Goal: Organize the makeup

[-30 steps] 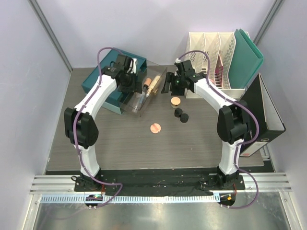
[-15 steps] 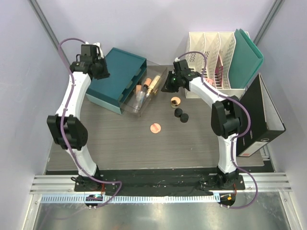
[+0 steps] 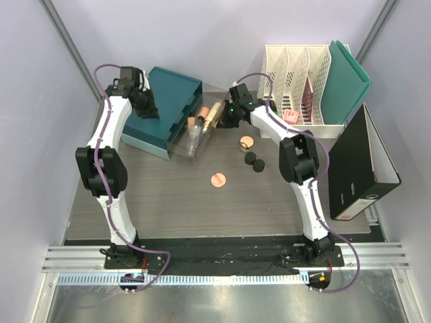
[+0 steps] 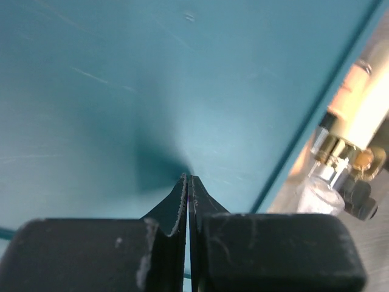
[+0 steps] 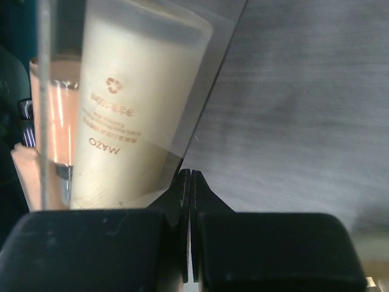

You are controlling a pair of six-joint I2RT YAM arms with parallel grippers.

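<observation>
I'm looking down into a small booth. Pale lavender walls close it in: the left wall (image 3: 34, 134), the far wall (image 3: 215, 33) and the right wall (image 3: 411, 121). A grey strut (image 3: 67, 40) slants up the far-left corner. The table (image 3: 168, 202) has a grey wood-grain top, evenly lit with soft shadows. At the far left sits a teal drawer unit (image 3: 175, 87). At the far right are white file holders (image 3: 293, 60) with a teal folder (image 3: 350, 81) leaning in them. A black binder (image 3: 363, 161) lies along the right edge. Nearest me, an aluminium rail (image 3: 384, 256) runs across, then a shiny metal sheet (image 3: 222, 303) catching glare.
</observation>
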